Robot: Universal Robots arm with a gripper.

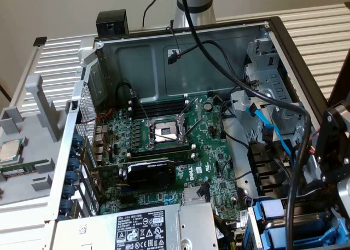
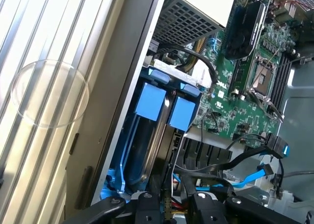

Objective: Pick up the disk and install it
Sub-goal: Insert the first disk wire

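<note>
Gripper (image 2: pixel 171 210) released, empty; disk (image 2: pixel 151 100) seated beside 2nd blue drive (image 2: pixel 182 112), just beyond gripper.

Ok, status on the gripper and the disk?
Gripper open, empty, at the drive bay. Two blue drive carriers side by side in it, neither gripped. Black cables cross near the fingers.

Here's a robotics lab set up for computer assembly: an opened desktop case (image 1: pixel 164 58) lies on a ribbed metal table (image 1: pixel 322 36), motherboard (image 1: pixel 213 140) exposed, the robot arm's base (image 1: pixel 194 6) behind it, a grey parts fixture (image 1: pixel 33 124) alongside.
</note>
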